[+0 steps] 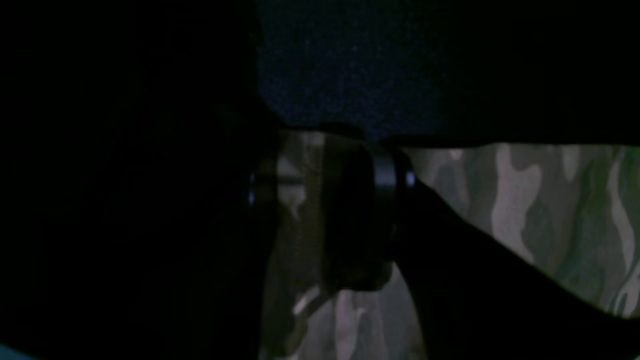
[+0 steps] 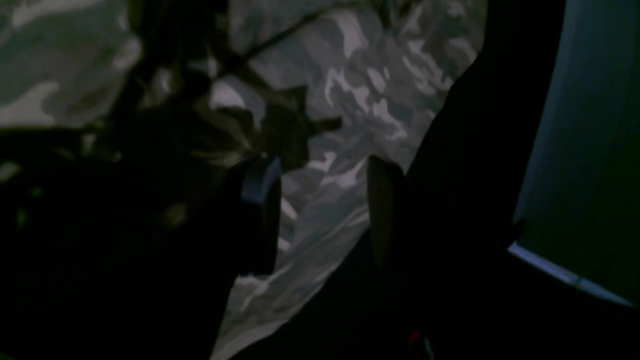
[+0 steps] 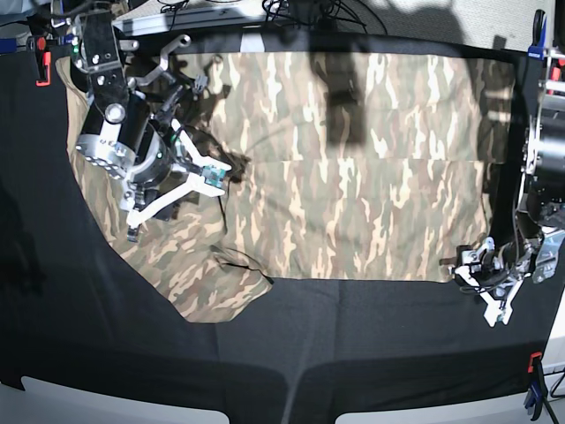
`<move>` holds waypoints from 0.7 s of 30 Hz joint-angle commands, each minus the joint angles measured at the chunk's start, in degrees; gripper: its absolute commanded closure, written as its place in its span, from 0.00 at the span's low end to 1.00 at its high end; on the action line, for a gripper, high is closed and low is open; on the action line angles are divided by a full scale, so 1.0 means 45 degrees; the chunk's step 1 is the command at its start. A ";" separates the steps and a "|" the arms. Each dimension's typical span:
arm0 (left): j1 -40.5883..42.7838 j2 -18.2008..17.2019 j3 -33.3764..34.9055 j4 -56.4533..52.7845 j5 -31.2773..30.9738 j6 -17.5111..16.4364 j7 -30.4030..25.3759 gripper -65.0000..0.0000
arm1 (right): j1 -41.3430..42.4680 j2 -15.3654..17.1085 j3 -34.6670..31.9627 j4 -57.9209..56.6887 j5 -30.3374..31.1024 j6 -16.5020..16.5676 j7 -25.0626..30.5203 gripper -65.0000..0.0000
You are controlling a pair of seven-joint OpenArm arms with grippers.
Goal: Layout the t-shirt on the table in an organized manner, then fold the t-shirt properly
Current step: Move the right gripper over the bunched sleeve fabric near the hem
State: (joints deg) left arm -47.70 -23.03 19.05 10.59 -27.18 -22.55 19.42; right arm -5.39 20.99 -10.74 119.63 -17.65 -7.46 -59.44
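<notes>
Your left end effector [image 3: 484, 281] was closing on the t-shirt [image 3: 353, 177] hem at 4 o'clock on the tabletop [image 3: 371, 353]; your right end effector [image 3: 181, 190] sat part-open, empty, at 9.

The camouflage t-shirt [image 3: 353, 177] lies spread flat across the far half of the black-clothed table [image 3: 265, 353], its hem to the right; a crease crosses its middle; one sleeve [image 3: 207, 283] sticks out near-left, rumpled.
</notes>
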 commanded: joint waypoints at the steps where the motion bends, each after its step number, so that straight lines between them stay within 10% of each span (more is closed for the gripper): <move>1: -0.0291 -0.0175 -0.0053 0.0131 -0.0092 0.0005 0.0005 0.69 | 0.0175 0.0097 0.0073 0.0185 -0.0039 0.0039 0.0117 0.58; 6: -0.0262 -0.0180 -0.0053 0.0131 0.0078 0.0005 -0.0622 1.00 | 0.0180 0.0107 0.0073 0.0029 -0.0039 0.0049 0.1948 0.59; 21: -0.0257 -0.0175 -0.0053 0.0141 0.0073 0.0005 -0.0709 1.00 | 0.5955 0.0015 0.0078 -0.6732 0.2890 0.1069 0.3084 0.59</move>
State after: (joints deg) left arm -47.11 -23.29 19.00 10.59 -26.81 -22.50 16.56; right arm 20.01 20.64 -10.76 88.18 -4.93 -2.72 -46.19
